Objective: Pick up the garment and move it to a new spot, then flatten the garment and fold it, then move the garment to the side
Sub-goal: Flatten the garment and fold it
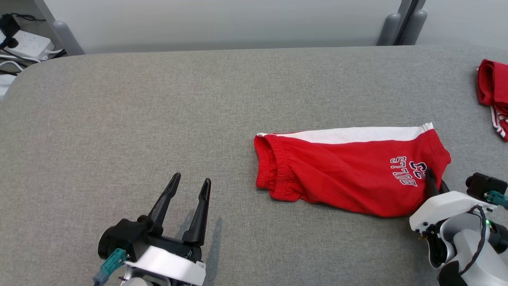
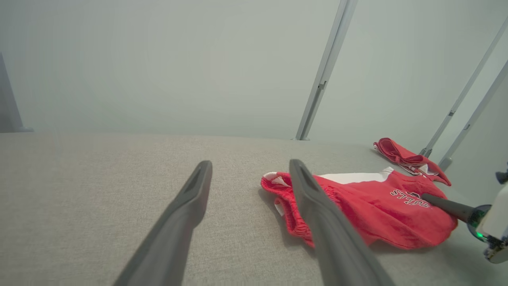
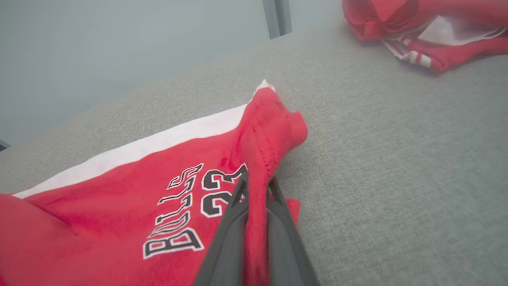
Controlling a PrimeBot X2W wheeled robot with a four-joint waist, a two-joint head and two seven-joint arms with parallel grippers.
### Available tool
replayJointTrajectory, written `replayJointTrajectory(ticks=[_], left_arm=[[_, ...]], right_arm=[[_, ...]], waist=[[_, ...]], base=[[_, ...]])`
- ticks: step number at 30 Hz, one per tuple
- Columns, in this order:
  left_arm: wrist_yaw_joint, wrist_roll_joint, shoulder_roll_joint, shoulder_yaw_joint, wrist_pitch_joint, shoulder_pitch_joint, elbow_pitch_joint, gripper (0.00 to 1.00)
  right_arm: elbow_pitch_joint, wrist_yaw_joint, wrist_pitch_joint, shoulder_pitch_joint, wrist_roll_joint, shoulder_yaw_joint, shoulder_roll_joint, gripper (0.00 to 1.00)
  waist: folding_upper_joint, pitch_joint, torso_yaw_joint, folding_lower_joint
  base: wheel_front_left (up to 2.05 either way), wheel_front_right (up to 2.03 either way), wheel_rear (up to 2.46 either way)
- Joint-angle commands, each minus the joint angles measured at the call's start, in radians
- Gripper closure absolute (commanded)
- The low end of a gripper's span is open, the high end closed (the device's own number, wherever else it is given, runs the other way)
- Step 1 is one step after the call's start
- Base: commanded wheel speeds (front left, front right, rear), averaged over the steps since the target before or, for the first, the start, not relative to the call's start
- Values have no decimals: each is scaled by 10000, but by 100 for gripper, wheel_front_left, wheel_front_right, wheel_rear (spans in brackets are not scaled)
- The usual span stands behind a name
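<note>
Fingers [image 3: 232, 222] of the right gripper [image 3: 258, 186] pinch a hem corner of the red shorts [image 1: 341, 171]; the left gripper [image 1: 191, 180] rests spread wide, empty.
Shorts lie right of centre on the grey table [image 1: 158, 99], apparently folded; clamping that corner likely serves to drag them aside, toward the other red garment [image 1: 492, 91].

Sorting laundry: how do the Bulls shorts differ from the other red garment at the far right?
The Bulls shorts lie spread out lengthwise; the other red garment sits bunched up. The right gripper pinches the Bulls shorts' hem; the other red garment lies untouched. Both are red with white trim.
</note>
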Motion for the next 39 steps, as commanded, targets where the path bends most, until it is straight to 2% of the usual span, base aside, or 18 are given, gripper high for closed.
replayJointTrajectory(ticks=[1, 2, 3, 11, 17, 22, 30, 39], left_arm=[[-72, 60, 50, 355, -59, -82, -183, 0], [-72, 64, 50, 367, -59, -72, -175, 0], [-72, 67, 50, 385, -59, -58, -172, 0], [-73, 27, 51, 694, -59, 136, -201, 0], [-73, -168, 50, 925, -59, 340, -211, 0], [-72, -227, 50, 1075, -59, 554, -232, 0], [-64, -166, 49, 1168, -59, 836, -270, 0], [-66, -97, 49, 1091, -59, 985, -270, 0]], right_arm=[[-212, -2, -135, 136, -426, -83, 52, 63], [-248, -2, -135, 155, -579, -211, 74, 7], [-344, -2, -135, 172, -726, -342, 95, 0], [-2116, -2, -135, 627, -1942, -334, 183, 0], [-3410, -2, -135, 1532, -2215, 1064, 169, 0], [-4230, -2, -135, 2506, -2169, 1787, -61, 0], [-4835, -2, -135, 3541, -1942, 2012, -53, 0], [-4747, -2, -135, 3984, -1822, 2163, 48, 0]], waist=[[0, -54, -33, 0], [0, -76, -47, 0], [0, -101, -66, 0], [0, -279, -263, 0], [0, -493, -540, 0], [0, -714, -775, 0], [0, -909, -1142, 0], [0, -1000, -1268, 0]], base=[[0, 0, 0], [0, 0, 0], [0, 0, 0], [0, 0, 0], [0, 0, 0], [0, 0, 0], [0, 0, 0], [0, 0, 0]])
